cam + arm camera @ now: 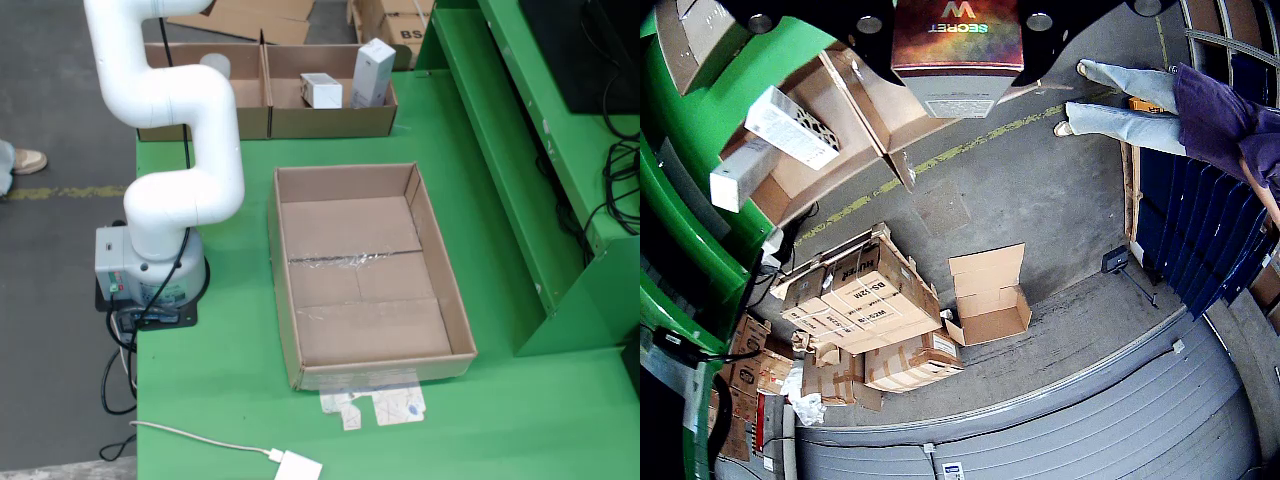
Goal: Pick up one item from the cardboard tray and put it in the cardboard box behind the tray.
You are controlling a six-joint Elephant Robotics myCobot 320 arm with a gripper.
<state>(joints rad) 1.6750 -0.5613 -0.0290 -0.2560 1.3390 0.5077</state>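
Observation:
The cardboard tray (370, 270) lies on the green table (230, 400) and shows no item inside. Behind it stand two open cardboard boxes. The right box (330, 118) holds two white cartons (321, 90), one lying and one upright (372, 72). The white arm (170, 100) rises out of the top of the fixed view, so the gripper is not seen there. In the wrist view my gripper (955, 40) is shut on a dark colourful carton (955, 55) marked SECRET. It hangs high up, with the boxes (840, 110) and white cartons (790, 127) off to the left of that view.
The arm base (150, 265) stands at the table's left edge. A green shelf frame (520, 150) runs along the right. A white adapter with cable (297, 467) and a paper scrap (375, 405) lie at the front. A person (1180, 110) stands on the floor.

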